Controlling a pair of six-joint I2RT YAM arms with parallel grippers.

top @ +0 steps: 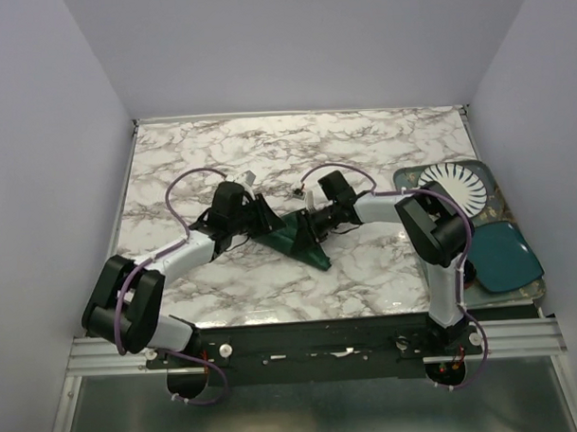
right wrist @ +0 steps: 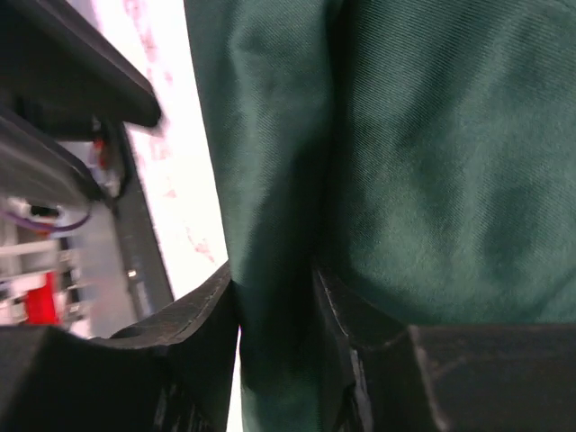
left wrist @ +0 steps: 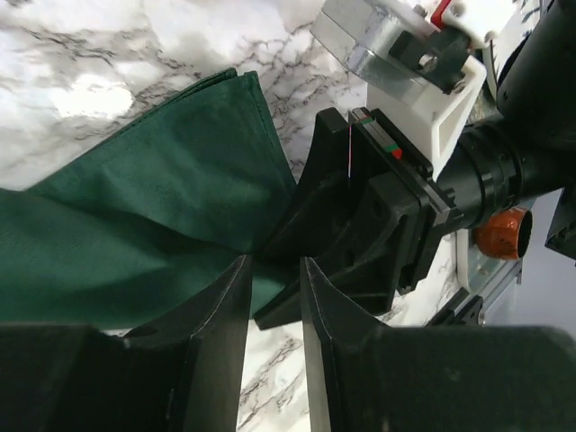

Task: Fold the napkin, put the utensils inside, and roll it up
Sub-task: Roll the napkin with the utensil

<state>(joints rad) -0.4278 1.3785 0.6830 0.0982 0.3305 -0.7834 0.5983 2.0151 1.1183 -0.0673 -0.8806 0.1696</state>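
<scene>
The dark green napkin (top: 310, 247) lies bunched on the marble table (top: 362, 147), between both arms. My right gripper (top: 301, 228) is shut on a thick fold of it; in the right wrist view the napkin (right wrist: 432, 135) fills the gap between the jaws of the right gripper (right wrist: 274, 274). My left gripper (top: 270, 223) faces it, almost touching. In the left wrist view the left gripper (left wrist: 275, 263) has its jaws a little apart, with marble showing between them. The napkin (left wrist: 135, 207) gathers just past its tips, beside the right gripper's black body (left wrist: 360, 225). The fork is out of view.
A tray (top: 489, 209) sits at the table's right edge, holding a white fluted plate (top: 455, 185) and a teal oval dish (top: 500, 256). The right arm's elbow (top: 431, 225) stands beside the tray. White walls enclose the table on three sides.
</scene>
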